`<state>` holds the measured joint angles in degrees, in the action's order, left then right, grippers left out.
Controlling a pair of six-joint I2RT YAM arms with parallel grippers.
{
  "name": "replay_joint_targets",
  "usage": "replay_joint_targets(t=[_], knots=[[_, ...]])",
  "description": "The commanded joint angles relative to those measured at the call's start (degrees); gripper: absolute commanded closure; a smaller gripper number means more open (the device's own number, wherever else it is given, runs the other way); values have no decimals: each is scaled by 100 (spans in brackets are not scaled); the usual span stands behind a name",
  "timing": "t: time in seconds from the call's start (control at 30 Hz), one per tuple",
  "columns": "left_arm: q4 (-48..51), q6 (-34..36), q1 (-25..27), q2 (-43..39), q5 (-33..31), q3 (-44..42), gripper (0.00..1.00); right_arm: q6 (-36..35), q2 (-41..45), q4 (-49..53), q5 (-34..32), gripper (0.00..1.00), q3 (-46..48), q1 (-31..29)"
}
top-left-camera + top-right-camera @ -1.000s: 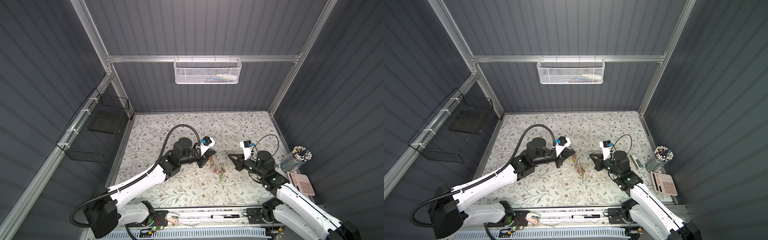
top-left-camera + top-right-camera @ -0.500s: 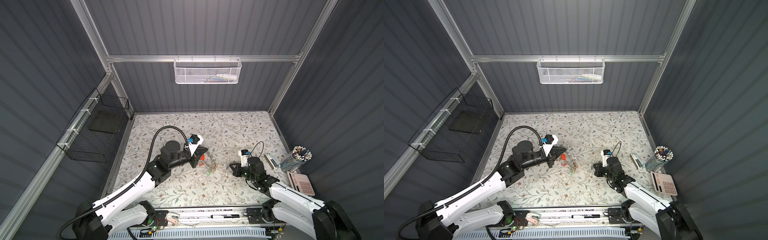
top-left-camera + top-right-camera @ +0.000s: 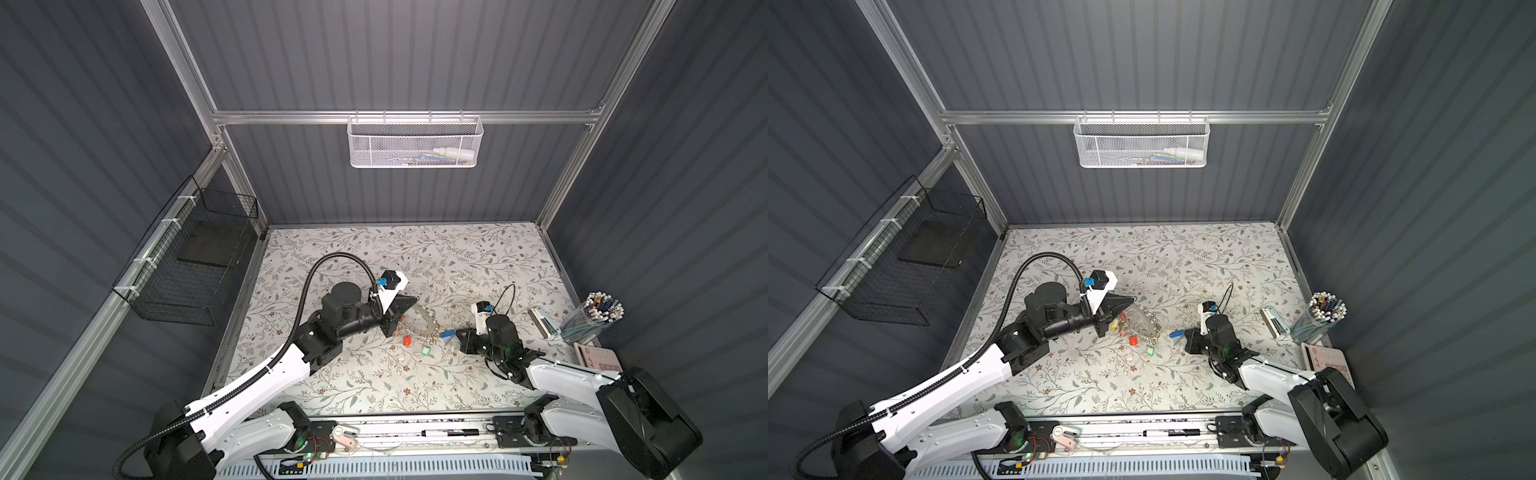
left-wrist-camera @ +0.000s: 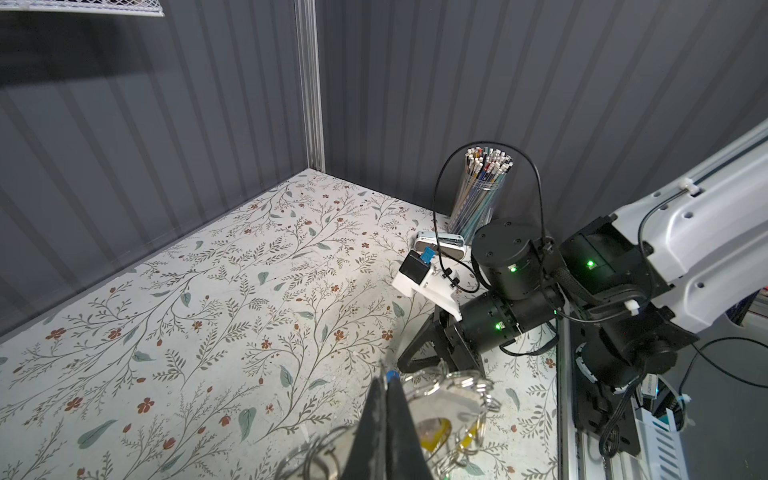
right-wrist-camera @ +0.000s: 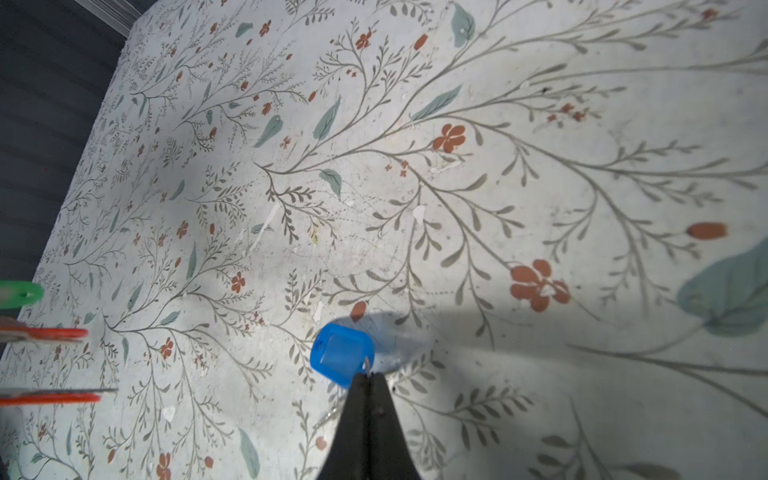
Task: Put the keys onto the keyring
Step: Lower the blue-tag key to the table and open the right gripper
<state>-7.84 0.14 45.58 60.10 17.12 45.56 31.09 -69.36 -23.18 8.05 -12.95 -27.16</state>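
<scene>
Left gripper (image 4: 386, 384) jaws pinch the keyring (image 3: 423, 321). Right gripper (image 5: 368, 378) jaws pinch the keys (image 5: 343, 357) just right of it. The robot should steady the ring, then thread slowly.

White arm links (image 3: 257, 382), black joints (image 3: 347, 293) with green lights (image 4: 589, 263), black corrugated cable (image 3: 338, 254), pointed black jaws

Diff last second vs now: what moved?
Left end effector pulled the keyring left; its tags now hang above the table. Right end effector sank low toward the front edge, keys pinched at its tip. Both stayed shut; pencil cup unmoved.
</scene>
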Motion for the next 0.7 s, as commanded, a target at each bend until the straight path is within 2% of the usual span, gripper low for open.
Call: replay_joint_targets(t=[0.0,0.17,0.5,0.67], knots=[[-355,-85,-7,-145,85,52,100,67,-217,-298,-83,100,37,-33],[-350,-58,-7,-149,63,52,100,112,-497,-512,-49,100,73,-28],[-368,-41,-8,-104,89,58,100,97,-500,-491,-2,100,32,-29],[-354,-32,-10,-99,107,61,100,52,-440,-355,59,90,-41,-19]])
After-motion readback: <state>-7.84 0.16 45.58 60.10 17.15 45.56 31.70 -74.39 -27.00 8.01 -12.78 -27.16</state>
